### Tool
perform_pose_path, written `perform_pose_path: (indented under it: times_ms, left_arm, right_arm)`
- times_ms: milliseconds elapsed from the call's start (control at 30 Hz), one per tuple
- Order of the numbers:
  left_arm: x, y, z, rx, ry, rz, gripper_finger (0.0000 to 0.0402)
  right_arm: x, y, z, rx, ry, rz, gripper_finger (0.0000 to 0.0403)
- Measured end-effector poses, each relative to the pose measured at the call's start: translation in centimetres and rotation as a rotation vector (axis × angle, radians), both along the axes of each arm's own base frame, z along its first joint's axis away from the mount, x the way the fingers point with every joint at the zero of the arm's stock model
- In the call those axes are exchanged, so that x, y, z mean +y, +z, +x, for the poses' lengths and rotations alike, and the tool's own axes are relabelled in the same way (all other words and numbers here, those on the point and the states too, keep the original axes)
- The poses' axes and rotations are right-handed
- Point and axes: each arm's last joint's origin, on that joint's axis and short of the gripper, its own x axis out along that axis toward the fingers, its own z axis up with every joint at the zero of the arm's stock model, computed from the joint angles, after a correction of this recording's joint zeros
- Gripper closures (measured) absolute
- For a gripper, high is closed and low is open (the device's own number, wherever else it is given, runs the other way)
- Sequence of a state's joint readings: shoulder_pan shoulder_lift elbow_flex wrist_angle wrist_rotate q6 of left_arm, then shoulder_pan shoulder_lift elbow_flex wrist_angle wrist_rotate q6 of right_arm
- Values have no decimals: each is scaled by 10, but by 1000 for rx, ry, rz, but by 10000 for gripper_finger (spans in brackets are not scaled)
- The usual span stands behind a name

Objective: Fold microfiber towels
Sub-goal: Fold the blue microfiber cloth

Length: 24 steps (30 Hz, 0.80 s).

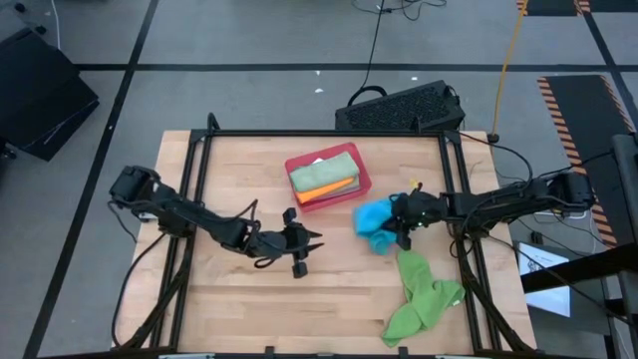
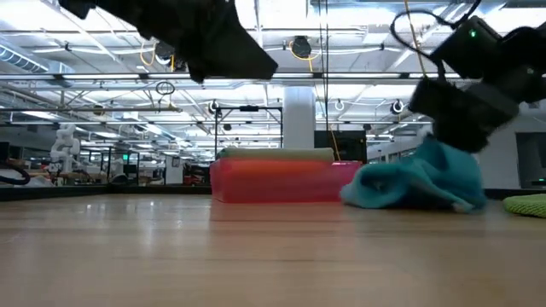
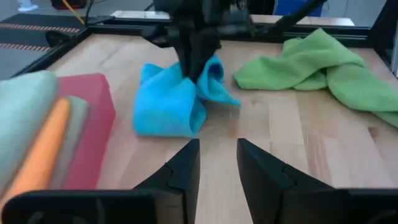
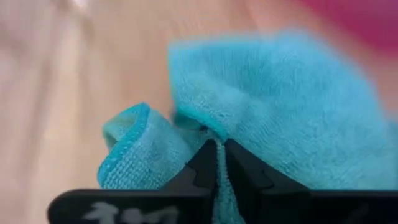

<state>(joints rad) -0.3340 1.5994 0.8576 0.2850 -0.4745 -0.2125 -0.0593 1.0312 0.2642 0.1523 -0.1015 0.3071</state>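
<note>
— So, left to right: what is where?

— My left gripper (image 1: 302,242) hovers mid-frame, fingers slightly parted, holding nothing. The red tray (image 1: 362,182) with folded towels sits upper centre. Right of it, my right gripper (image 1: 403,221) is pinching the bright blue towel (image 1: 374,224).

— Which arm's nearer?

— The left; the bright green towel (image 1: 424,297) lies lower right.
</note>
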Motion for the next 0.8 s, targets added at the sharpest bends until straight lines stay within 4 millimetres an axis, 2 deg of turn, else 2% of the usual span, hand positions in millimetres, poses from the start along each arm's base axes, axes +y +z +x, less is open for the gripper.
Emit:
perform_pose_path:
  times_ms: [233, 500, 633, 800]
  left_arm:
    - [-8, -24, 17, -63, -8, -20, 293]
    - [-26, -32, 27, -209, -95, 80, 288]
    - [-33, -32, 31, -266, -96, 100, 255]
    - [-43, -29, 47, -278, -65, 173, 193]
  right_arm:
    - [6, 23, 15, -283, 69, 11, 398]
    - [15, 45, 21, -518, 85, -9, 393]
    - [19, 51, 22, -581, 78, -17, 393]
    - [23, 54, 22, -607, -15, -69, 393]
